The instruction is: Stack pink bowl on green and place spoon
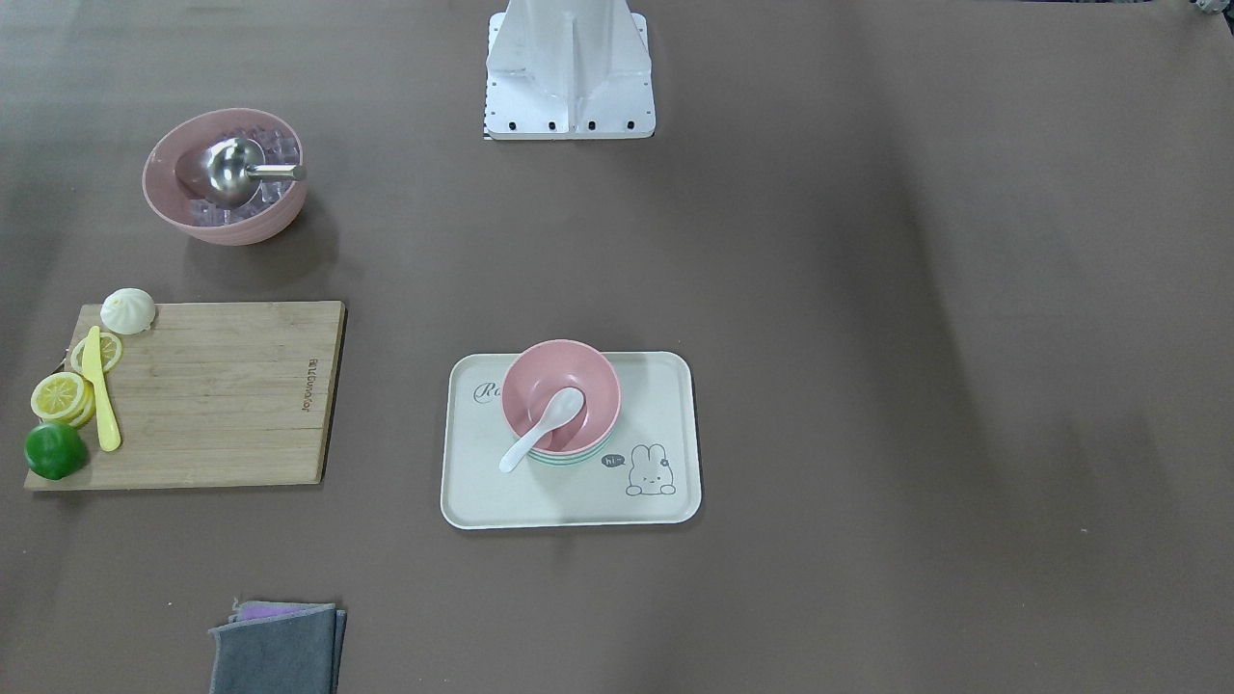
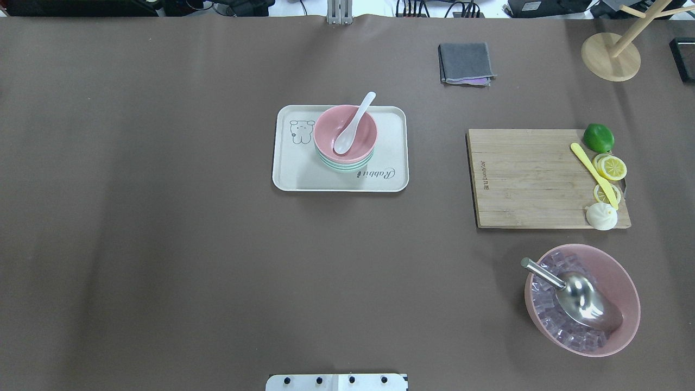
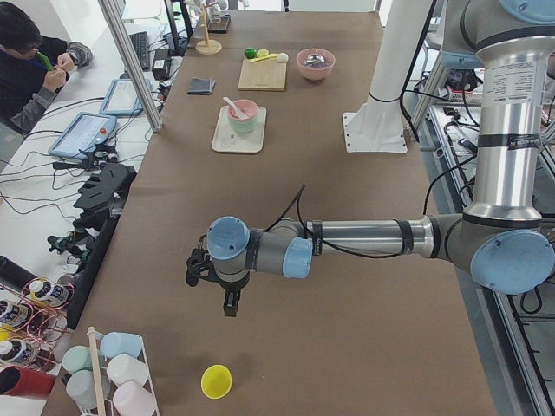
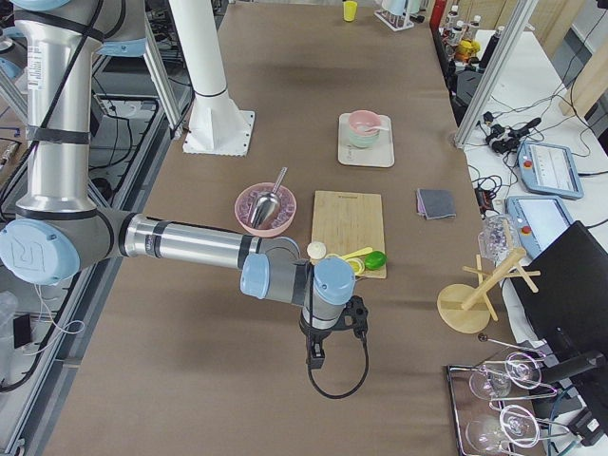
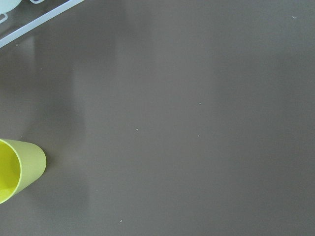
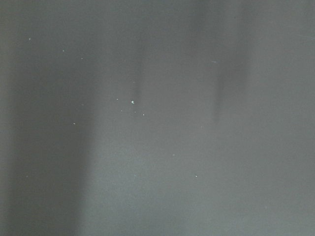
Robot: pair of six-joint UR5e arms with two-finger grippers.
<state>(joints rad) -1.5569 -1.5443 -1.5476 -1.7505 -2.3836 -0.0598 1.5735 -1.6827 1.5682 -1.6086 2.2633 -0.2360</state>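
A pink bowl (image 2: 331, 125) sits nested on a green bowl (image 2: 347, 165) on a cream tray (image 2: 293, 168) at the table's middle. A white spoon (image 2: 350, 127) lies in the pink bowl, its handle sticking out over the rim. The stack also shows in the front view: the pink bowl (image 1: 540, 381), the spoon (image 1: 545, 424) and the tray (image 1: 482, 482). My left gripper (image 3: 230, 303) hangs over bare table far to the left; my right gripper (image 4: 316, 356) hangs far to the right. I cannot tell whether either is open or shut.
A wooden cutting board (image 2: 532, 179) holds a lime, lemon slices, a yellow knife and a bun. A large pink bowl (image 2: 619, 282) holds ice cubes and a metal scoop. A grey cloth (image 2: 466, 62) and a wooden stand (image 2: 611, 57) lie beyond. A yellow cup (image 5: 15, 169) stands near my left gripper.
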